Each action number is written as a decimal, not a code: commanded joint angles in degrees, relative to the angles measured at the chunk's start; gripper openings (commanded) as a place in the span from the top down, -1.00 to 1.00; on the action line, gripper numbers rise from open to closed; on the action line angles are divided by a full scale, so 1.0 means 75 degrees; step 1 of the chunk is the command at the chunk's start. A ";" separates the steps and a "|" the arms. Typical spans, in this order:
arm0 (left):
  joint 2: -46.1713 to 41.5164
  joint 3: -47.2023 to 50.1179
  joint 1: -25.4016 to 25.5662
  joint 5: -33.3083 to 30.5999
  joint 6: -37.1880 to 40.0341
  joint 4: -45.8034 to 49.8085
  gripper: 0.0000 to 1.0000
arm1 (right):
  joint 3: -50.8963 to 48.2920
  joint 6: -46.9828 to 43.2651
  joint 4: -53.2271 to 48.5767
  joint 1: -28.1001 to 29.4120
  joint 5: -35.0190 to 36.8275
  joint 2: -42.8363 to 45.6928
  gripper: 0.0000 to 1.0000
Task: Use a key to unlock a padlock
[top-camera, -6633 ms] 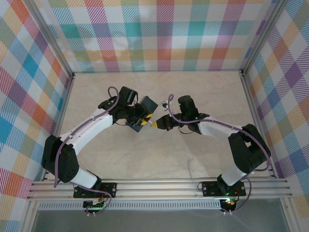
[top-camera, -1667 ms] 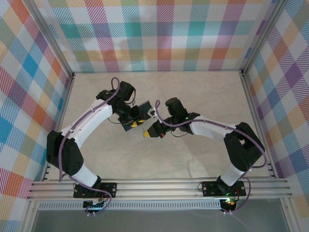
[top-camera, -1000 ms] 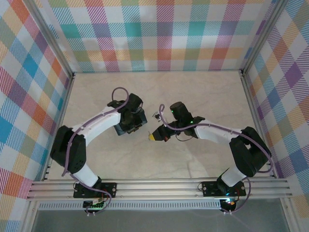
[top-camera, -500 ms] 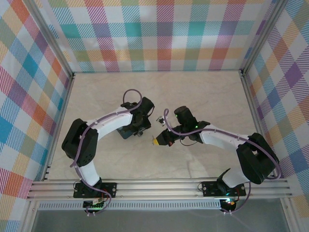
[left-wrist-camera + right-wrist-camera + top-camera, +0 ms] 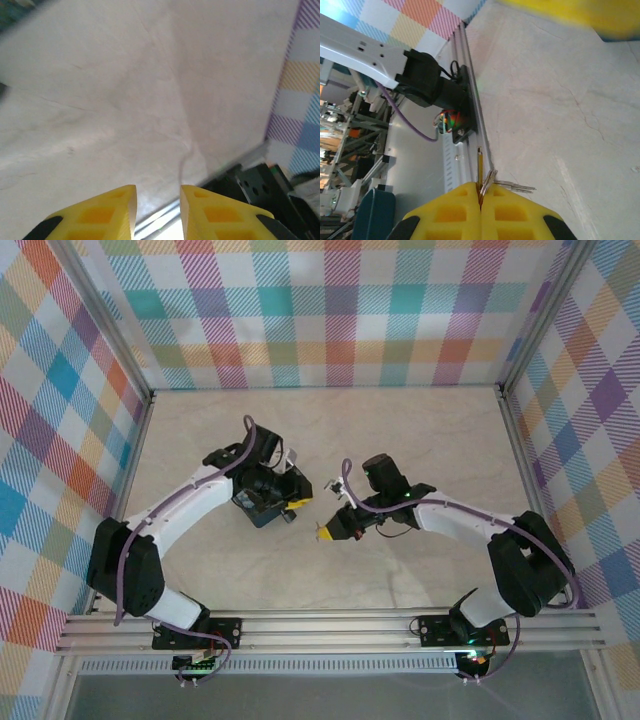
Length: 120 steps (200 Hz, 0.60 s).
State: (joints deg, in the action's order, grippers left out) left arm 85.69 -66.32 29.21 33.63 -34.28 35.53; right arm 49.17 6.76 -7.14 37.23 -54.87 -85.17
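Note:
My right gripper [image 5: 322, 531] is at the table's middle, and its yellow fingers are shut [image 5: 481, 187] on the key [image 5: 480, 162]. The thin blade sticks out past the tips, and spare keys [image 5: 517, 188] hang off a ring to the right. My left gripper [image 5: 295, 500] is just up and left of it, against a dark blue tin [image 5: 255, 505]. In the left wrist view its yellow fingers stand apart [image 5: 157, 192] with only bare table and the aluminium rail between them. The padlock is hidden; I cannot make it out around the tin.
The marble-look table [image 5: 400, 440] is walled by plaid panels on three sides. An aluminium rail [image 5: 330, 630] with both arm bases runs along the near edge. A yellow blur of the left finger [image 5: 580, 15] crosses the top of the right wrist view.
My left arm has swung back to the left, and its gripper has turned toward the lower right beside the tin, jaws narrower. The right gripper has moved a short way and still holds the key.

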 commanded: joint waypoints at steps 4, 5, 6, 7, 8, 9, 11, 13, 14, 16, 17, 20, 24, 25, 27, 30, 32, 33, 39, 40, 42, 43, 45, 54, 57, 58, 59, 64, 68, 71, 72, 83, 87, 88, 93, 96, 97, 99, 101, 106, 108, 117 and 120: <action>-0.0231 0.0316 0.0031 0.1739 0.0593 -0.1184 0.52 | 0.0410 -0.0231 -0.0078 -0.0193 -0.0905 -0.0252 1.00; -0.0232 0.0320 0.0031 0.1757 0.0602 -0.1197 0.52 | 0.0431 -0.0238 -0.0096 -0.0200 -0.0914 -0.0267 1.00; -0.0239 0.0333 0.0025 0.1777 0.0612 -0.1221 0.53 | 0.0447 -0.0242 -0.0111 -0.0209 -0.0924 -0.0274 1.00; -0.0242 0.0346 0.0022 0.1787 0.0628 -0.1245 0.53 | 0.0467 -0.0250 -0.0119 -0.0214 -0.0940 -0.0289 1.00; -0.0244 0.0353 0.0021 0.1810 0.0631 -0.1268 0.54 | 0.0483 -0.0254 -0.0146 -0.0222 -0.0949 -0.0297 1.00; -0.0245 0.0367 0.0020 0.1833 0.0644 -0.1280 0.55 | 0.0497 -0.0256 -0.0160 -0.0232 -0.0971 -0.0313 1.00; -0.0243 0.0387 0.0019 0.1874 0.0662 -0.1336 0.56 | 0.0531 -0.0263 -0.0196 -0.0248 -0.1002 -0.0342 1.00; -0.0248 0.0410 0.0019 0.1896 0.0673 -0.1385 0.56 | 0.0557 -0.0276 -0.0223 -0.0258 -0.1039 -0.0373 1.00; -0.0247 0.0414 0.0019 0.1917 0.0671 -0.1409 0.56 | 0.0569 -0.0284 -0.0233 -0.0262 -0.1051 -0.0391 1.00; -0.0258 0.0446 0.0019 0.1951 0.0666 -0.1456 0.57 | 0.0599 -0.0291 -0.0265 -0.0279 -0.1083 -0.0420 1.00; -0.0269 0.0455 0.0019 0.1962 0.0667 -0.1485 0.57 | 0.0613 -0.0292 -0.0266 -0.0290 -0.1102 -0.0433 1.00; -0.0282 0.0493 0.0019 0.2001 0.0666 -0.1550 0.58 | 0.0651 -0.0313 -0.0311 -0.0312 -0.1131 -0.0469 1.00; -0.0293 0.0544 0.0008 0.2051 0.0648 -0.1654 0.59 | 0.0689 -0.0344 -0.0372 -0.0339 -0.1175 -0.0516 1.00; -0.0293 0.0551 0.0008 0.2053 0.0647 -0.1666 0.59 | 0.0700 -0.0353 -0.0384 -0.0343 -0.1183 -0.0527 1.00; -0.0307 0.0565 0.0008 0.2070 0.0637 -0.1705 0.59 | 0.0713 -0.0366 -0.0399 -0.0355 -0.1204 -0.0554 1.00; -0.0312 0.0585 -0.0013 0.2067 0.0640 -0.1723 0.59 | 0.0731 -0.0374 -0.0416 -0.0369 -0.1240 -0.0572 1.00; -0.0309 0.0591 -0.0024 0.2067 0.0635 -0.1734 0.59 | 0.0739 -0.0383 -0.0427 -0.0379 -0.1253 -0.0582 1.00; -0.0307 0.0598 -0.0026 0.2067 0.0634 -0.1735 0.59 | 0.0742 -0.0385 -0.0435 -0.0381 -0.1264 -0.0596 1.00; -0.0309 0.0626 -0.0059 0.2073 0.0634 -0.1781 0.59 | 0.0776 -0.0421 -0.0490 -0.0414 -0.1285 -0.0656 1.00; -0.0313 0.0627 -0.0067 0.2082 0.0634 -0.1788 0.59 | 0.0784 -0.0433 -0.0502 -0.0416 -0.1291 -0.0662 1.00; -0.0306 0.0646 -0.0081 0.2091 0.0631 -0.1817 0.59 | 0.0796 -0.0448 -0.0522 -0.0426 -0.1301 -0.0681 1.00; -0.0305 0.0655 -0.0090 0.2097 0.0632 -0.1824 0.59 | 0.0800 -0.0458 -0.0524 -0.0428 -0.1305 -0.0680 1.00; -0.0322 0.0670 -0.0096 0.2110 0.0624 -0.1853 0.59 | 0.0803 -0.0466 -0.0525 -0.0435 -0.1325 -0.0697 1.00; -0.0327 0.0719 -0.0169 0.2163 0.0578 -0.1964 0.60 | 0.0815 -0.0497 -0.0547 -0.0472 -0.1379 -0.0767 1.00; -0.0322 0.0744 -0.0185 0.2199 0.0555 -0.2017 0.59 | 0.0824 -0.0513 -0.0559 -0.0486 -0.1400 -0.0798 1.00; -0.0325 0.0751 -0.0188 0.2209 0.0553 -0.2035 0.60 | 0.0826 -0.0514 -0.0559 -0.0493 -0.1401 -0.0803 1.00; -0.0326 0.0760 -0.0190 0.2220 0.0546 -0.2056 0.59 | 0.0826 -0.0515 -0.0560 -0.0496 -0.1402 -0.0806 1.00; -0.0342 0.0797 -0.0212 0.2278 0.0523 -0.2145 0.59 | 0.0837 -0.0509 -0.0548 -0.0527 -0.1438 -0.0858 1.00; -0.0361 0.0838 -0.0227 0.2299 0.0509 -0.2209 0.59 | 0.0856 -0.0510 -0.0546 -0.0543 -0.1449 -0.0891 1.00; -0.0370 0.0858 -0.0233 0.2301 0.0514 -0.2236 0.59 | 0.0862 -0.0515 -0.0539 -0.0555 -0.1468 -0.0913 1.00; -0.0366 0.0861 -0.0236 0.2307 0.0515 -0.2244 0.59 | 0.0868 -0.0515 -0.0544 -0.0562 -0.1482 -0.0925 1.00; -0.0386 0.0936 -0.0292 0.2408 0.0527 -0.2340 0.59 | 0.0913 -0.0502 -0.0529 -0.0613 -0.1509 -0.1026 1.00; -0.0386 0.0972 -0.0309 0.2480 0.0526 -0.2404 0.59 | 0.0945 -0.0512 -0.0556 -0.0628 -0.1521 -0.1065 1.00; -0.0392 0.0988 -0.0315 0.2496 0.0527 -0.2410 0.59 | 0.0951 -0.0514 -0.0552 -0.0634 -0.1520 -0.1077 1.00; -0.0393 0.1023 -0.0325 0.2575 0.0544 -0.2469 0.59 | 0.0993 -0.0513 -0.0570 -0.0663 -0.1557 -0.1137 1.00; -0.0397 0.1035 -0.0321 0.2617 0.0571 -0.2475 0.59 | 0.1016 -0.0513 -0.0580 -0.0686 -0.1576 -0.1159 1.00; -0.0398 0.1037 -0.0321 0.2635 0.0585 -0.2475 0.59 | 0.1027 -0.0509 -0.0582 -0.0686 -0.1589 -0.1171 1.00; -0.0413 0.1038 -0.0321 0.2657 0.0604 -0.2475 0.59 | 0.1050 -0.0499 -0.0583 -0.0696 -0.1604 -0.1186 1.00; -0.0419 0.1039 -0.0321 0.2681 0.0629 -0.2470 0.58 | 0.1073 -0.0499 -0.0584 -0.0698 -0.1611 -0.1208 1.00; -0.0432 0.1050 -0.0321 0.2732 0.0692 -0.2451 0.58 | 0.1117 -0.0502 -0.0606 -0.0708 -0.1633 -0.1244 1.00; -0.0430 0.1050 -0.0321 0.2746 0.0701 -0.2434 0.58 | 0.1143 -0.0509 -0.0613 -0.0710 -0.1639 -0.1257 1.00; -0.0437 0.1052 -0.0323 0.2747 0.0834 -0.2319 0.57 | 0.1209 -0.0510 -0.0617 -0.0712 -0.1675 -0.1294 1.00; -0.0442 0.1051 -0.0321 0.2738 0.0887 -0.2277 0.57 | 0.1229 -0.0509 -0.0613 -0.0712 -0.1678 -0.1291 1.00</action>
State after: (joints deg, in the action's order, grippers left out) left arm 84.40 -59.00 27.20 50.87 -30.89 19.31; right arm 55.55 5.04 -10.92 32.23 -63.88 -93.95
